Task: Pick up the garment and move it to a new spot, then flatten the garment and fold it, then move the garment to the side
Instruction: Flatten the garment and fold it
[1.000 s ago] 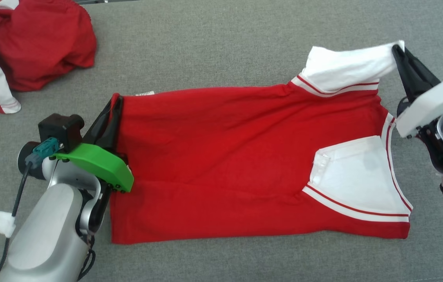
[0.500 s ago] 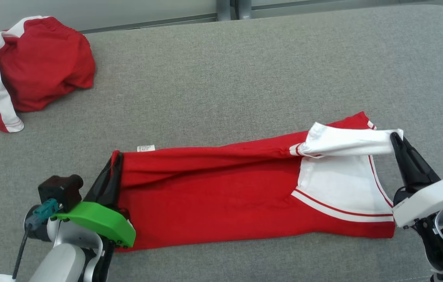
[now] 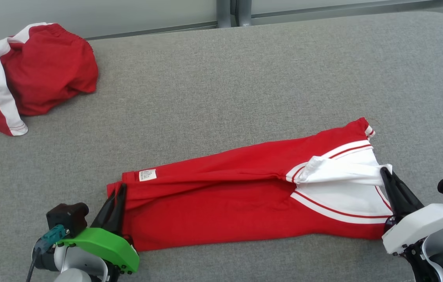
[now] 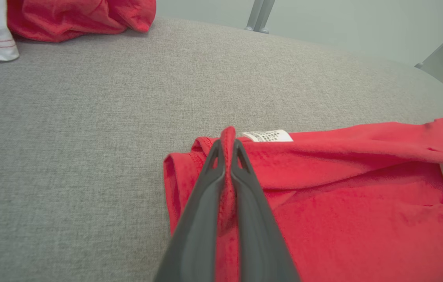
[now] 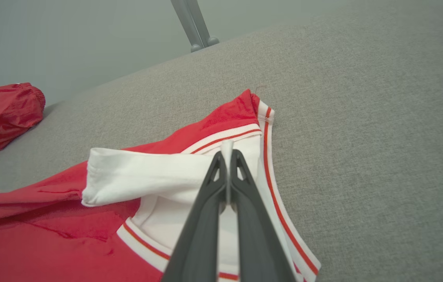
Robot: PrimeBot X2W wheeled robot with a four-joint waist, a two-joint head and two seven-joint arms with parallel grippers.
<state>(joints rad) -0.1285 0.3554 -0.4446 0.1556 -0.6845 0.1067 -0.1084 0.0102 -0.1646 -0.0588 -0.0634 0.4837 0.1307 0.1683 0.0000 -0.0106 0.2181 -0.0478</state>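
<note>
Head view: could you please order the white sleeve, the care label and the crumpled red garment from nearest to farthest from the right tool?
1. white sleeve: pinched in the right tool, at the right.
2. care label: at the left end of the red shirt.
3. crumpled red garment: far upper left of the table.

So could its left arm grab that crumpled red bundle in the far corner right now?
Probably not yet. The left gripper is shut on the hem of the red shirt and would have to let go first. The grey surface between it and the crumpled bundle is bare, but the bundle sits far back.
</note>
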